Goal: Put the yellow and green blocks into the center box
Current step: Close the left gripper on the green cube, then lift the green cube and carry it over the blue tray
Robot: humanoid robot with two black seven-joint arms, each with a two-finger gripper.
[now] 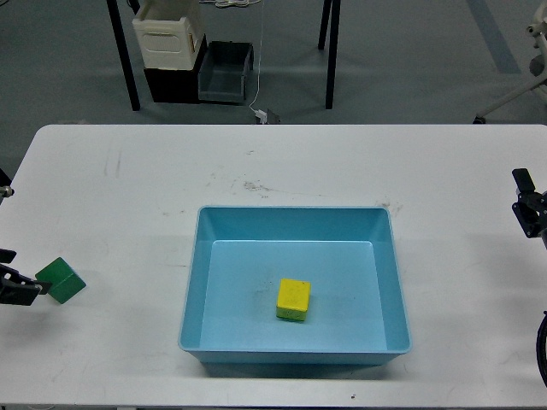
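The yellow block [293, 300] lies inside the blue center box [294, 216], on its floor a little below the middle. The green block [61, 280] sits tilted on the white table at the far left. My left gripper [19, 273] comes in at the left edge, just left of the green block. Its two fingers stand apart, and the lower fingertip [32, 289] is at the block's left side; it holds nothing. My right gripper [527, 203] shows only as a small dark part at the right edge, well away from the box.
The white table [282, 162] runs wide around the box. Behind it on the floor stand a cream crate [167, 32], a grey bin [224, 73] and black table legs.
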